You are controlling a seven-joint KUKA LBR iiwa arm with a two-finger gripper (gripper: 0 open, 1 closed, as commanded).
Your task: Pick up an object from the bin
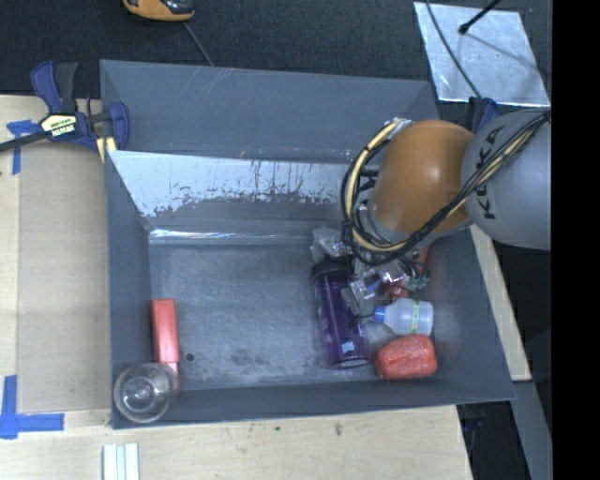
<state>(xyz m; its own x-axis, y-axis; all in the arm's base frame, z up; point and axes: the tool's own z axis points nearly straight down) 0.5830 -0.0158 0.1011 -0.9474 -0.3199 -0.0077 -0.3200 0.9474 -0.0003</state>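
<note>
On grey bin floor (244, 300), purple bottle (333, 323)

The orange cover (422, 178) and cables (353, 187) hide most of the gripper (361, 281). The purple bottle (336, 328) has its top end under the gripper. A small red and green thing (419, 274) beside the wrist is mostly covered, and its kind cannot be told. The arm (517, 197) runs off at the right. A yellow thing (159, 7) is cut by the top edge.
</note>
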